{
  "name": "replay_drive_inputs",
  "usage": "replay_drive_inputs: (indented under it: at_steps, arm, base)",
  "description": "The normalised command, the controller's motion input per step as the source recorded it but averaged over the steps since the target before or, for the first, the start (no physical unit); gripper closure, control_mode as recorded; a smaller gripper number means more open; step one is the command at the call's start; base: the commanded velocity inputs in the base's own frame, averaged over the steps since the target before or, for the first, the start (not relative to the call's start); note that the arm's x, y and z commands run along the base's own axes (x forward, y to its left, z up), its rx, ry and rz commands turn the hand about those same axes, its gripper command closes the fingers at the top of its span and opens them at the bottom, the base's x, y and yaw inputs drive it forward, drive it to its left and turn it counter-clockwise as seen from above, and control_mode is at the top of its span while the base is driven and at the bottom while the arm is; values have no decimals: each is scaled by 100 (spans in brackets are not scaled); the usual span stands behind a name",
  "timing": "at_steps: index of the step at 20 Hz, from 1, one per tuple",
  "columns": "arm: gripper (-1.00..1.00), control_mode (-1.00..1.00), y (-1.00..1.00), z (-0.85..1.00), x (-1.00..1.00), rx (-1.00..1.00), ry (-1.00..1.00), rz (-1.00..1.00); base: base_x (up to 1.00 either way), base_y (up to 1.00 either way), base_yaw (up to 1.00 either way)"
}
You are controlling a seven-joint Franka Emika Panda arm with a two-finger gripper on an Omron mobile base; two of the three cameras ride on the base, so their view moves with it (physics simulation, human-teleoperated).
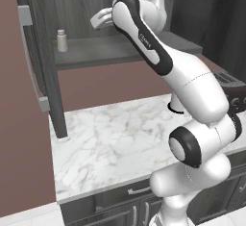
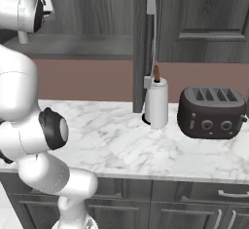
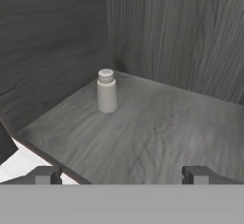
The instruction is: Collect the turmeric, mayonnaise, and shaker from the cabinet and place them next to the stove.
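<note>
Dark drawer fronts (image 2: 160,199) with pale handles run along the bottom of both base views, under a white marble counter (image 1: 110,145) veined in grey. Behind it the wall is a flat brownish red.

At the upper left of the left base view the cabinet (image 1: 96,47) stands with its door (image 1: 36,61) swung wide; the door's pale bar handle (image 1: 30,56) runs down the left edge of the frame. The shaker (image 1: 62,40) stands upright on the cabinet's dark wood-grain shelf, toward the left end and apart from the walls. In the hand view the shaker (image 3: 106,90) sits left of centre, well inside, near the back corner.

The gripper (image 3: 122,174) hangs at the shelf's front edge with its fingers spread wide and nothing between them; the shaker is well apart from it. In the left base view the hand appears as a pale shape at the top centre, mostly hidden behind the arm, so its exact reach into the cabinet is hard to judge.

In the right base view a paper towel roll (image 2: 157,102) stands at centre, with a dark toaster (image 2: 212,112) to its right.
</note>
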Motion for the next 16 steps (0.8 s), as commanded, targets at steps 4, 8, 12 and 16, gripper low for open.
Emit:
replay_drive_inputs:
  at_steps: [4, 8, 12, 16]
  arm:
    - [-100, -100, 8, -13, 0, 0, -6, 0]
    - [-100, -100, 17, -16, 5, 0, -11, 0]
    - [-100, -100, 18, -7, 8, 0, -12, 0]
    - [-100, -100, 23, -6, 12, 0, -8, 0]
  base:
    - [0, 0, 0]
    - [0, 0, 0]
    - [0, 0, 0]
    - [0, 0, 0]
